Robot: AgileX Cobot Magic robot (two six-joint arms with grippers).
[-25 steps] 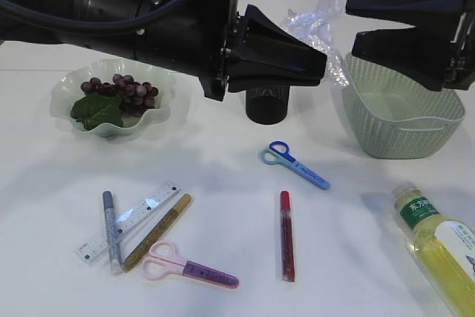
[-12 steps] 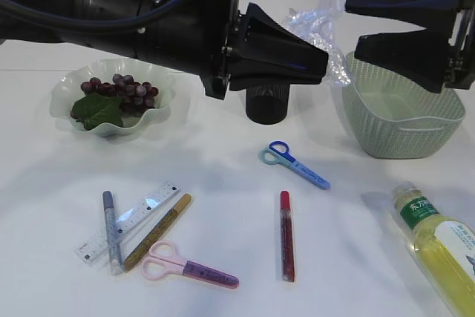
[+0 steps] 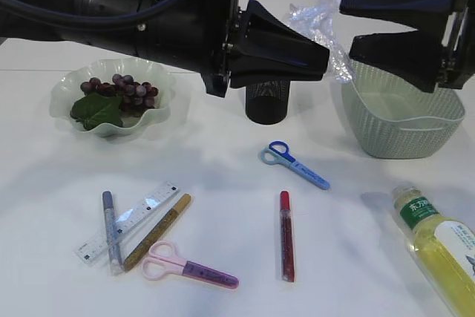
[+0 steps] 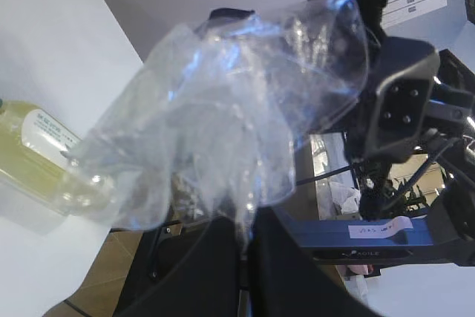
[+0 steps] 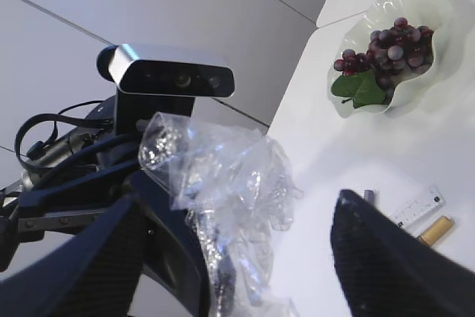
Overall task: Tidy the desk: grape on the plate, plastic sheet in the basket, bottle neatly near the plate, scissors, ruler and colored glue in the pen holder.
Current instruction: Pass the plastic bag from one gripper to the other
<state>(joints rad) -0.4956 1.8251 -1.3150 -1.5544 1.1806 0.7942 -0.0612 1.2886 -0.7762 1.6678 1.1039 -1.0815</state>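
Observation:
My left gripper (image 3: 325, 61) reaches across the middle and is shut on the crumpled clear plastic sheet (image 3: 318, 18), held up beside the green basket (image 3: 401, 128); in the left wrist view the sheet (image 4: 223, 109) rises from the shut jaws (image 4: 249, 246). My right gripper (image 3: 346, 27) is open, its fingers on either side of the sheet (image 5: 223, 183). The grapes (image 3: 122, 88) lie on the plate (image 3: 63, 98). Blue scissors (image 3: 295, 163), pink scissors (image 3: 189, 266), red glue (image 3: 286, 235), ruler (image 3: 130, 219), silver and gold glue pens (image 3: 157, 230) and the bottle (image 3: 438, 246) lie on the table.
The black mesh pen holder (image 3: 266, 103) stands behind the blue scissors, partly hidden by my left arm. The basket stands at the right, under my right gripper. The bottle lies on its side at the front right corner.
My right gripper has shifted slightly left, closer round the sheet. My left gripper has not moved, still holding the sheet. Things on the table have not moved.

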